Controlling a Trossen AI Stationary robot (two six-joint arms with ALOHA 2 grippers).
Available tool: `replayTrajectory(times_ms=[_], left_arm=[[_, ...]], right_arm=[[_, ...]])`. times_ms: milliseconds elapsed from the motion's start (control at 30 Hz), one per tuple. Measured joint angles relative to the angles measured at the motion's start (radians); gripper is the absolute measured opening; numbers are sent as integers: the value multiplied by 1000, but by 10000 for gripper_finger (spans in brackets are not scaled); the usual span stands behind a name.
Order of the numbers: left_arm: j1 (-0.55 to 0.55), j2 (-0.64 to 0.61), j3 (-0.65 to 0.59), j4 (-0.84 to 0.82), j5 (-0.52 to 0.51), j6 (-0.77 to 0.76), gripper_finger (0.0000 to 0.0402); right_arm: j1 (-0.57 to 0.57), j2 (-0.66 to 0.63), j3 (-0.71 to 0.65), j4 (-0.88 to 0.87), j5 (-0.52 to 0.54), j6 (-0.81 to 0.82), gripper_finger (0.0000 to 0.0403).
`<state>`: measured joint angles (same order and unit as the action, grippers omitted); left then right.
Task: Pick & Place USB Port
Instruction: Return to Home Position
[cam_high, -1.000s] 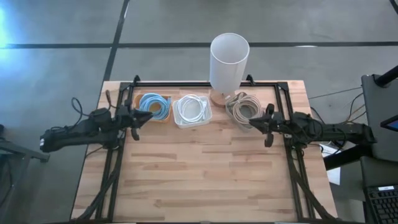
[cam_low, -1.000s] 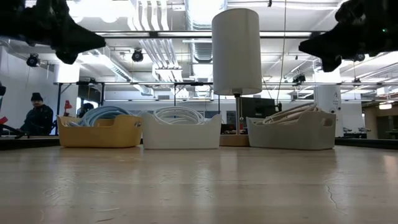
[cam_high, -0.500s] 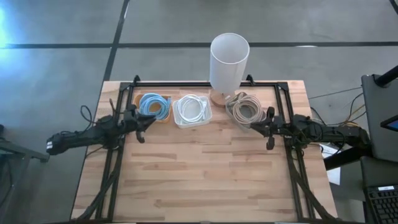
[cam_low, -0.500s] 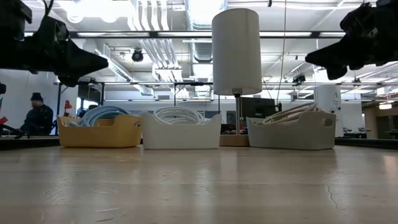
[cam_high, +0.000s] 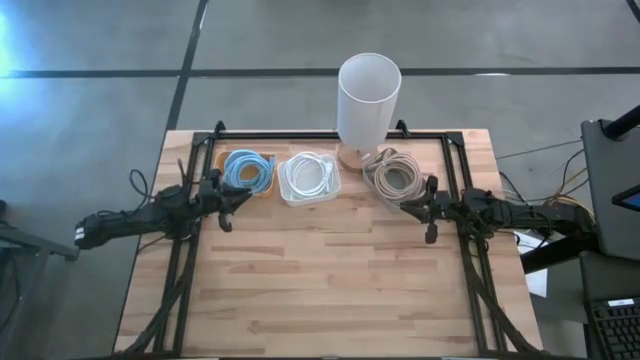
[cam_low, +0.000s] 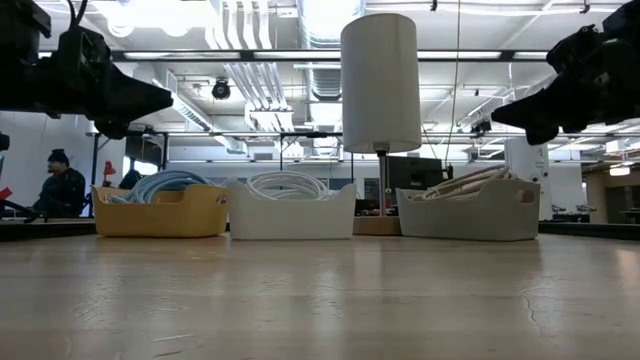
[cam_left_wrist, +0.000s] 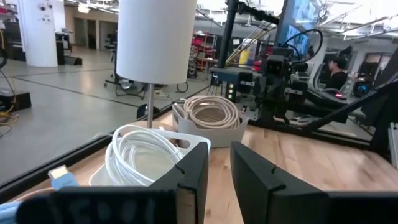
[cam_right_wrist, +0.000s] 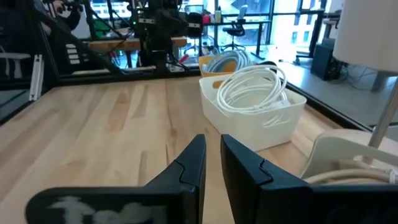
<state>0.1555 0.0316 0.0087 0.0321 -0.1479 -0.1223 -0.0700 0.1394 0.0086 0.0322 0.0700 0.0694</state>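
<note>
Three small bins stand in a row at the table's far side. An orange bin (cam_high: 247, 171) holds a coiled blue cable, a white bin (cam_high: 309, 178) a white cable (cam_left_wrist: 140, 155), and a grey bin (cam_high: 393, 176) a beige cable (cam_left_wrist: 210, 111). My left gripper (cam_high: 226, 202) hovers above the table just near-left of the orange bin, shut and empty; it also shows in the low view (cam_low: 165, 100) and the left wrist view (cam_left_wrist: 219, 149). My right gripper (cam_high: 426, 207) hovers just near-right of the grey bin, shut and empty (cam_right_wrist: 212, 140).
A lamp with a tall white shade (cam_high: 368, 98) stands on a wooden base behind the white and grey bins. A black frame (cam_high: 320, 136) runs along the table's far and side edges. The bare wooden tabletop (cam_high: 320, 270) stretches toward the near edge. A person sits in the room behind the table (cam_low: 62, 185).
Both arms have come down toward the table. The bins and cables have kept still.
</note>
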Motion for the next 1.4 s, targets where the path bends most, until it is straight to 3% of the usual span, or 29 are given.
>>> replayTrajectory(times_ms=[1400], left_arm=[[0,11,-3,5,-3,17,75]], right_arm=[[0,1,0,-10,9,-19,47]])
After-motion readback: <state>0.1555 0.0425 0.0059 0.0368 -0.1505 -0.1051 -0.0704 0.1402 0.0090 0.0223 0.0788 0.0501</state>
